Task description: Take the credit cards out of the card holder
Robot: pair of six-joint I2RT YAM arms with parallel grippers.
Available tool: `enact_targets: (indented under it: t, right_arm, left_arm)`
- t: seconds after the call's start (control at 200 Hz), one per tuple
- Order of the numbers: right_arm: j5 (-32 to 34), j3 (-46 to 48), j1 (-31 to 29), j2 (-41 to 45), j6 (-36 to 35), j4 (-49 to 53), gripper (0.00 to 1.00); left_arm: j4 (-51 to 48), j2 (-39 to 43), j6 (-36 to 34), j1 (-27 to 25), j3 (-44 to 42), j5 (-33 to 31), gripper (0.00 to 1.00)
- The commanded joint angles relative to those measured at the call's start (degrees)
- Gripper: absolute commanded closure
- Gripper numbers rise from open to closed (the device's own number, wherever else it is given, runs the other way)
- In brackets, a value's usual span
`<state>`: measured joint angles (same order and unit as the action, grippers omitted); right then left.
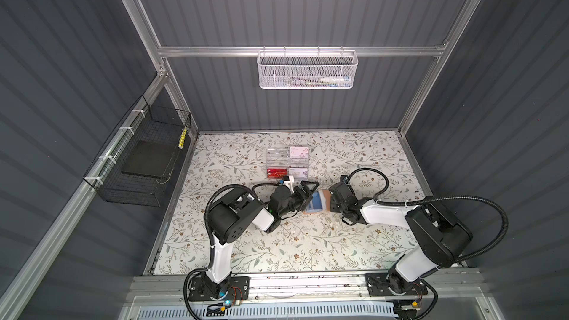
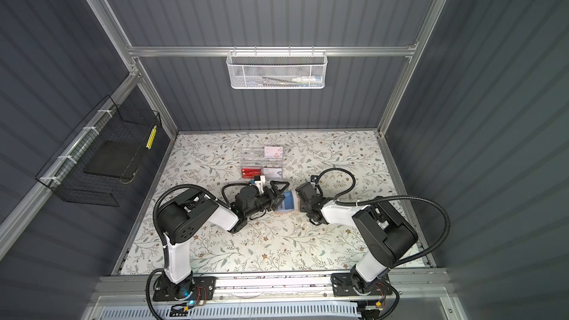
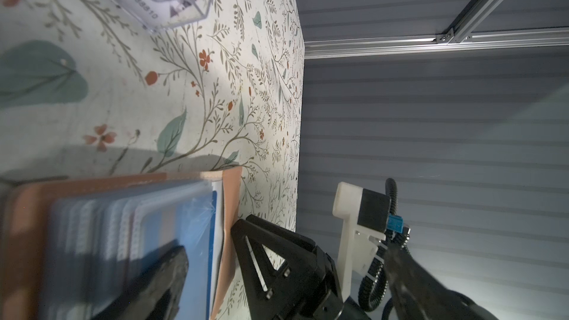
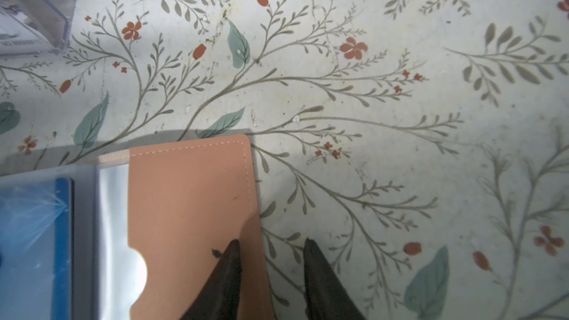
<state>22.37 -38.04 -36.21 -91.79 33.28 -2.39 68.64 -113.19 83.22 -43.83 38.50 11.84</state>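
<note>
1. The card holder [image 2: 283, 209] lies open on the floral surface [image 2: 215, 247], with a blue card [image 2: 290, 201] showing inside.
2. The left hand [image 2: 275, 197], fingers spread, meets its left edge.
3. The right hand [image 2: 300, 204] sits at its right edge.
4. A clear box [image 2: 252, 153] stands behind, holding a red card [image 2: 250, 174].

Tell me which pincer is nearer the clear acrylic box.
Left. The left pincer is over the left half of the card holder, close to the clear acrylic box; the right pincer straddles the holder's right edge, farther away.

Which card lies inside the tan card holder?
The blue card, under a clear sleeve; the red card and pale cards sit in the acrylic box.
</note>
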Motion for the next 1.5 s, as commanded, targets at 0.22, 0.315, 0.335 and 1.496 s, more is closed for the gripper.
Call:
enact_targets:
  t: [0.22,0.315,0.335,1.496]
  right_arm:
    - [3.1,-6.5,-2.4,-2.6,-2.2,7.0,0.62]
    - [3.2,-7.8,-3.0,-3.9,-2.2,7.1,0.64]
    - [3.2,-8.0,-3.2,-4.2,-2.1,7.1,0.64]
    - [-30.9,6.6,2.3,-1.2,1.1,-22.8,0.76]
  left_arm:
    - [-6.2,-3.3,-0.1,-0.3,-2.3,0.1,0.00]
    - [-5.0,-3.6,0.5,-0.4,-2.9,0.2,0.00]
    - [-4.8,-3.6,0.6,-0.4,-3.0,0.2,0.00]
    - [-0.1,-5.2,1.5,-0.3,-5.7,0.4,0.00]
